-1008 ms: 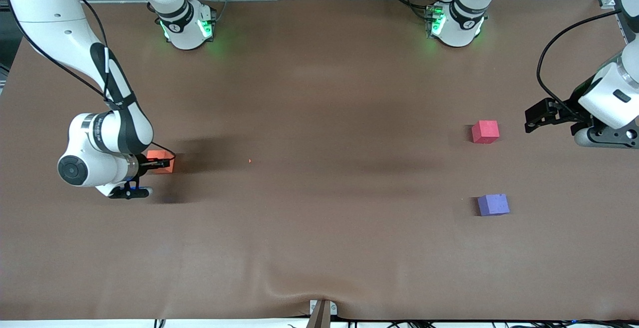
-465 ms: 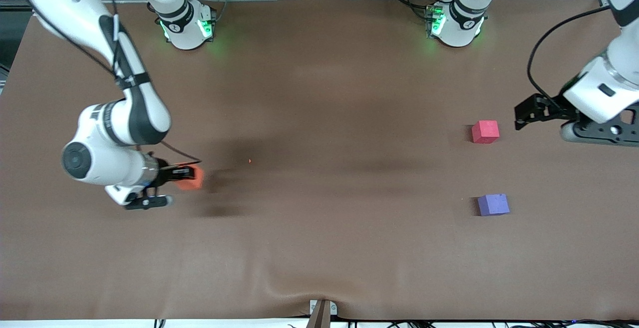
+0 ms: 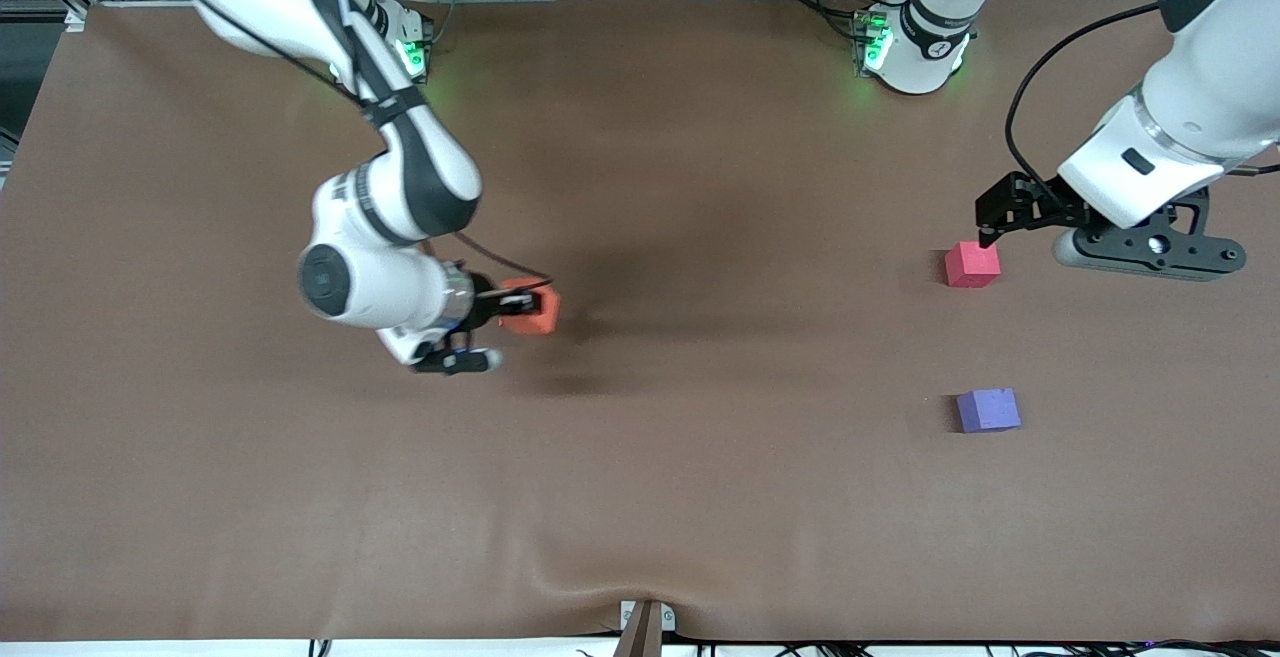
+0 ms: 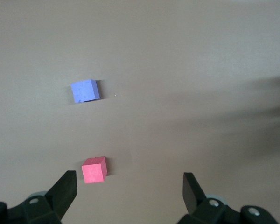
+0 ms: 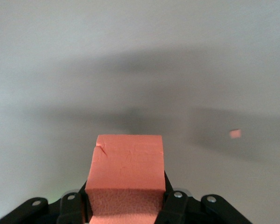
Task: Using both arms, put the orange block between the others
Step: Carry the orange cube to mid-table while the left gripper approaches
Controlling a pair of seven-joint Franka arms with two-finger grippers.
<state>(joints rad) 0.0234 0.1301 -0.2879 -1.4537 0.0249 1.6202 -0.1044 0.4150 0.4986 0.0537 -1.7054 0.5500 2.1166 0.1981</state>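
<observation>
Two arms show in your front view: the right gripper (image 3: 528, 305) clamps the orange block (image 3: 534, 310) — a matte cube — above the brown table (image 3: 700, 497), mid-table; the left gripper (image 3: 988, 220), spread wide, hangs over the red-pink cube (image 3: 972, 264). Your left wrist view adds the purple cube (image 4: 85, 90). Your right wrist view shows the block's cracked, grainy foam face.

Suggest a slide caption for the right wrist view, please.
Right gripper fingers shut on the small orange matte foam cube, carried above the bare brown table.
</observation>
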